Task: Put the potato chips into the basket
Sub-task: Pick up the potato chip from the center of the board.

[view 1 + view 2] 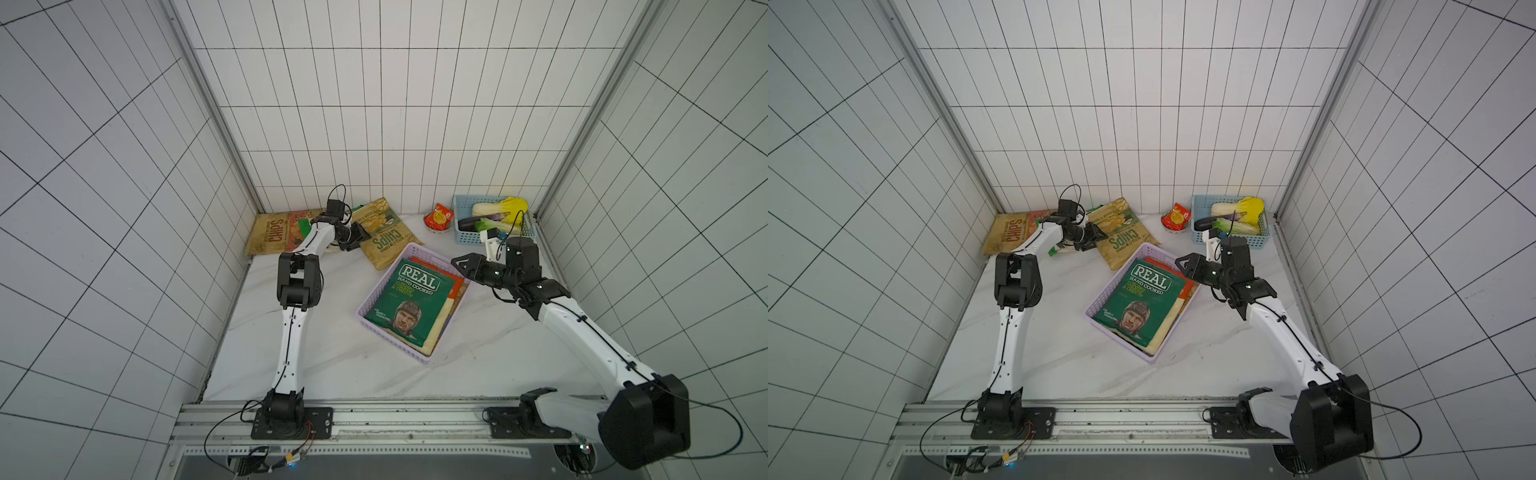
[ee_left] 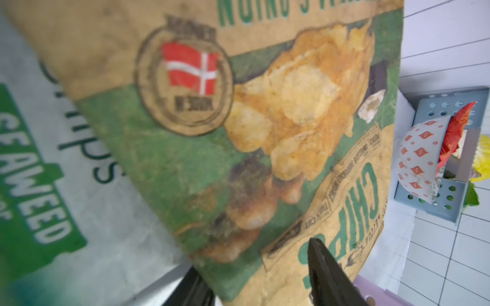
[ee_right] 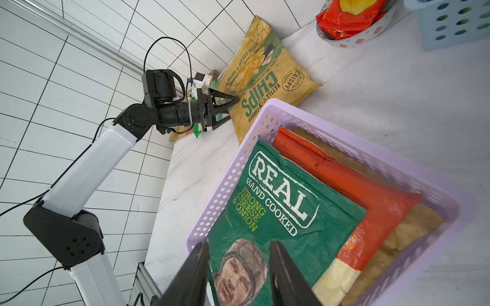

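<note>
Right now the left gripper (image 3: 233, 106) is straddling a side of the tan crinkled "CHIPS" bag (image 1: 388, 245) lying near the bench's (image 1: 332, 357) far edge. Its fingers are not pinching yet, and I cannot tell whether they are closing. The right gripper (image 3: 240, 243) is hovering, fingers apart and holding nothing, over the lilac perforated plastic basket (image 3: 225, 185) mid-bench, where the dark green "REAL" bag (image 1: 409, 307) is lying on top.

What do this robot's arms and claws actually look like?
The left arm and right arm have white links, chunky black joints and thin black cables. The left claw and right claw are black, each with two triangular, cut-out fingers.
</note>
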`<action>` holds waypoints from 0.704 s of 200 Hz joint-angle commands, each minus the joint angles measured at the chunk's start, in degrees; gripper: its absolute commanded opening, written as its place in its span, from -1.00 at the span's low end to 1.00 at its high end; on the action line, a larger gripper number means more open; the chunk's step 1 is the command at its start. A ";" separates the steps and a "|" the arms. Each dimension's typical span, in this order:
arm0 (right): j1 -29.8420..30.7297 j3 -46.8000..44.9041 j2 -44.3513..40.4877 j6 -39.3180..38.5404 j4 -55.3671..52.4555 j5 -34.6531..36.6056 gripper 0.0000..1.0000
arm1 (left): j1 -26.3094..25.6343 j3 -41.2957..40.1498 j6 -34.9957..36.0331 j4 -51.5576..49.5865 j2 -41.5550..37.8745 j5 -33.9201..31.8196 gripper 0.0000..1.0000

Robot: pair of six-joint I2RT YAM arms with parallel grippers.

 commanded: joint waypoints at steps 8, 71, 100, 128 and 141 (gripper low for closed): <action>-0.43 -1.79 -1.75 -0.51 -2.00 1.30 -0.18 | -0.48 0.38 -1.54 2.58 2.02 1.75 -0.29; 0.37 -1.81 -1.36 1.04 -0.81 -0.13 -0.22 | 1.30 -0.60 -0.83 4.14 -3.34 0.45 -1.00; 0.74 -1.82 -2.34 0.87 -1.04 -0.02 -0.23 | 2.66 -0.49 -0.17 4.18 -5.49 1.11 -1.00; 1.11 -2.45 -3.05 0.96 -1.26 0.12 -0.24 | 3.47 -0.58 1.12 3.93 -7.34 2.51 -1.00; 1.30 -2.67 -3.31 1.00 -1.26 0.16 -0.24 | 3.56 -0.58 1.87 3.62 -8.22 3.45 -1.00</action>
